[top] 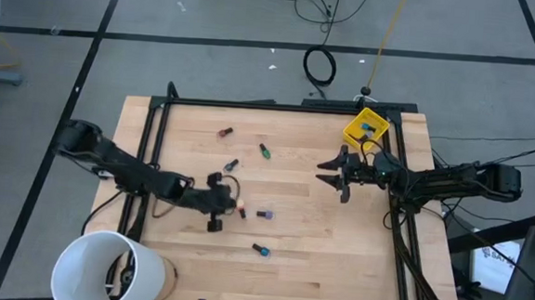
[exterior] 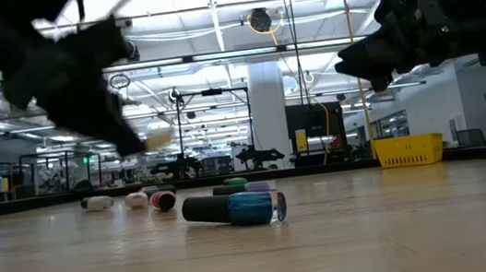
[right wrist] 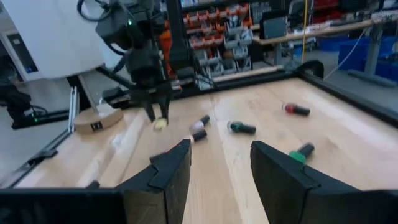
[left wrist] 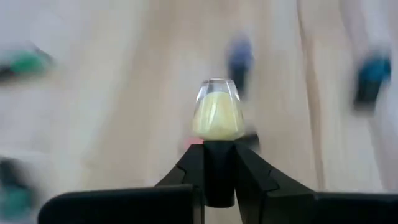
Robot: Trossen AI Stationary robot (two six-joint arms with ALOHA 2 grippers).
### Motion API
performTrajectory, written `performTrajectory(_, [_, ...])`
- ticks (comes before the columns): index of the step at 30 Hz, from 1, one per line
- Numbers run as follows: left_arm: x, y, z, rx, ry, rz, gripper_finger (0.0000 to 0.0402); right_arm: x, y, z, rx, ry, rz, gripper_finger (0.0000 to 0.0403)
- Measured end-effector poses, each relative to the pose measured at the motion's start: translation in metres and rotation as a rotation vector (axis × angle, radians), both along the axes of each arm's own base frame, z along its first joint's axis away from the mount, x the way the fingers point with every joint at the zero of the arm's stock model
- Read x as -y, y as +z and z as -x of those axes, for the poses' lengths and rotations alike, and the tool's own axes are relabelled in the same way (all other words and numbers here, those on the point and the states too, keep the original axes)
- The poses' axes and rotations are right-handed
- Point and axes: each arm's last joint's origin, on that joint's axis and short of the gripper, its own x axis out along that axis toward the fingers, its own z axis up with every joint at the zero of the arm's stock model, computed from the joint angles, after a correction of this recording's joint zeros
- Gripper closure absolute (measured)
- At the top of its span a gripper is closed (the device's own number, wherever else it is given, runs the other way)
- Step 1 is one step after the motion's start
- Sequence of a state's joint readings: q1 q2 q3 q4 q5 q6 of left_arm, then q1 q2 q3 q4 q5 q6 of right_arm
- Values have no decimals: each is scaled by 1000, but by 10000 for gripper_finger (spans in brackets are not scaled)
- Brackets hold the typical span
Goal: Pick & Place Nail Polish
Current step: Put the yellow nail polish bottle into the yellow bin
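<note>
My left gripper (top: 227, 201) is shut on a pale yellow nail polish bottle (left wrist: 217, 115) over the middle of the table. The bottle also shows in the right wrist view (right wrist: 160, 124), clear of the wood. Loose bottles lie on their sides: red (top: 225, 132), green (top: 265, 151), a dark one (top: 231, 165), purple (top: 265, 213) and blue (top: 260, 250). Another small bottle (right wrist: 199, 126) lies just beside the held one. My right gripper (top: 324, 171) is open and empty at the right, above the table, near the yellow bin (top: 366, 128). My left gripper pinches the bottle's dark cap (left wrist: 219, 165) between its two fingers. The fingers come from above, pointing down, as the right wrist view (right wrist: 152, 106) shows. The pale yellow body sticks out past the fingertips and hangs below them, lifted clear of the table.
A large white bucket (top: 111, 269) stands at the near left corner. The yellow bin holds something dark and blue at the far right. A black frame (top: 252, 104) runs round the table's edges. Bare wood (top: 335, 257) lies at the near right.
</note>
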State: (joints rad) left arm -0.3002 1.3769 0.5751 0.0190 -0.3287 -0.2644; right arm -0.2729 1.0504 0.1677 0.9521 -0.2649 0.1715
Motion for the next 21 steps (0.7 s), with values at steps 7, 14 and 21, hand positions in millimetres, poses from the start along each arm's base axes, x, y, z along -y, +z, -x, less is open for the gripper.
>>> performTrajectory(7, [-21,33,-6,239,146,-129,365,0,3,0,25,-4,-18,248])
performTrajectory(14, [-48,44,-25,410,79,-143,365,3,8,0,77,-105,-8,248])
performTrajectory(21, [-75,35,-50,584,-63,-200,365,7,-1,-6,18,-230,4,248])
